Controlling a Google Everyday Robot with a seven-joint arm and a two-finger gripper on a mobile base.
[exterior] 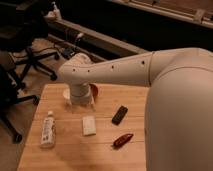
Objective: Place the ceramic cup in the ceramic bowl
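wooden surface [70, 152] carried a white bottle [47, 129], white block [89, 125], black device [119, 115] and dark-red object [122, 140]; ceramic cup [66, 94] and ceramic bowl [94, 91] sat at the far edge, gripper [81, 99] down between them.

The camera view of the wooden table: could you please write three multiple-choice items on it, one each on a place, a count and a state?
1. Where is the claw?
A. Over the far part of the table, between the ceramic cup and the ceramic bowl
B. Over the near right corner
C. Beyond the table's edge

2. How many things lie on the table nearer than the arm?
A. One
B. Four
C. Eight

3. What is the ceramic cup's state?
A. Inside the bowl
B. Outside the bowl, beside the claw
C. Tipped over at the near edge

Answers:
1 A, the cup shows at one side of the claw and the bowl at the other.
2 B, there are the white bottle, white block, black item and dark-red object.
3 B, the claw stands between cup and bowl.
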